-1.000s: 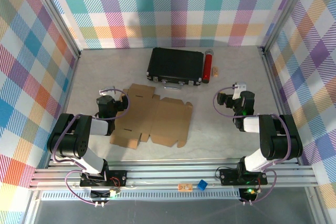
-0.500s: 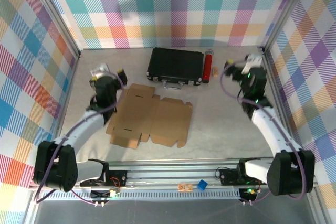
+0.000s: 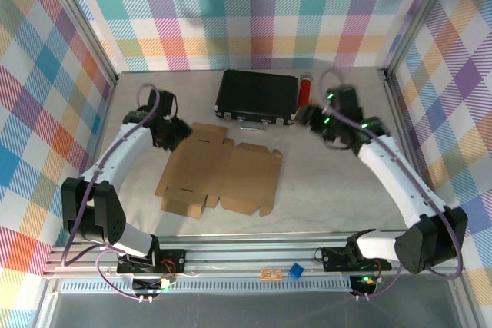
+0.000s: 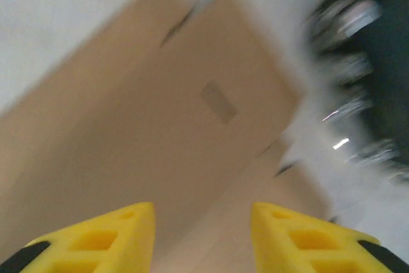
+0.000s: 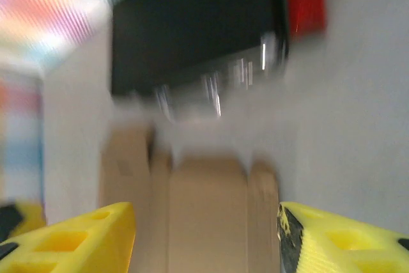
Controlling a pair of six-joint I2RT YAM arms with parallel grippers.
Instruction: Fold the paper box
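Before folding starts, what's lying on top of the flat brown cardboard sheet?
Nothing rests on the flat brown corrugated cardboard sheet; its whole top face shows bare. The left gripper hangs near its far left corner, jaws apart. Whatever lies beneath the sheet is covered.

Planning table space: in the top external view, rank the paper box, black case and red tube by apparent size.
1. paper box, lying flat and unfolded
2. black case
3. red tube, clearly smallest

Both arms stretch forward from their bases, elbows bowed outward. The left gripper (image 3: 174, 130) tips down and inward, its yellow fingers (image 4: 108, 238) parted with nothing between them. Well off to its right, the right gripper (image 3: 311, 119) angles back toward it, its jaws set wider and likewise empty.
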